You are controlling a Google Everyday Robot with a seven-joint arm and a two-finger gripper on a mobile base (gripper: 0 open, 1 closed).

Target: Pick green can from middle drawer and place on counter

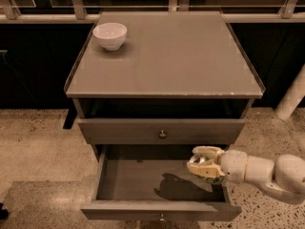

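Note:
The middle drawer (159,211) is pulled open, and its grey floor is bare apart from a shadow. My gripper (204,162) hangs inside the drawer's right part, above the floor, with the white arm reaching in from the right. Its pale fingers (206,151) are closed around the green can (214,179). A dark-green sliver of the can shows below them, and a silvery part shows between them. The counter (167,56) is the cabinet's flat grey top, well above the gripper.
A white bowl (110,35) stands at the counter's back left corner. The knobbed front (162,130) above the open drawer is shut, with an open slot over it. A white post (291,99) stands to the right of the cabinet. The floor is speckled.

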